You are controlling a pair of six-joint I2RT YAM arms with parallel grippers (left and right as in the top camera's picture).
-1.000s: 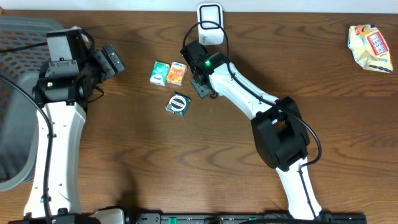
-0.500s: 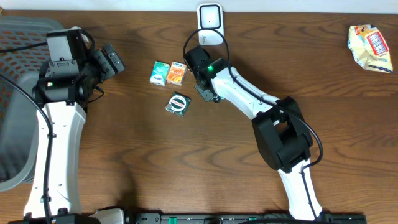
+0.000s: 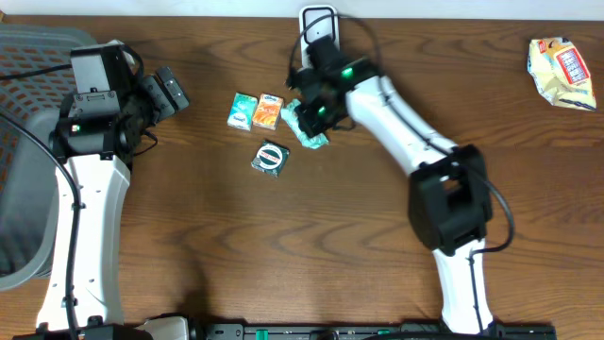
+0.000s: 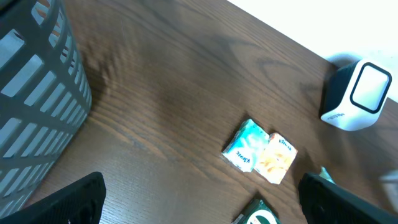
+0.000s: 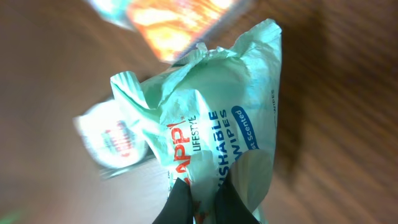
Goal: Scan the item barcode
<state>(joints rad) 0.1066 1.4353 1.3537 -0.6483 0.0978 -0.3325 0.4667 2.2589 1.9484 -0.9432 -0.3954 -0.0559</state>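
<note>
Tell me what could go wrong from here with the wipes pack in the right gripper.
1. The right gripper pinches the soft, crumpled wipes pack near one end, so it may slip out or sag during the carry.
2. No barcode shows on the visible face, so the pack may reach the scanner facing the wrong way.
3. The pack hangs close to the orange packet and round tin, and a low swing could knock them.

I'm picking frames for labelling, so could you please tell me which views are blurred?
Right wrist: the pale green wipes packet reads sharply, but the orange packet and round tin behind smear. Left wrist: crisp except the lower right edge. Overhead: sharp.
</note>
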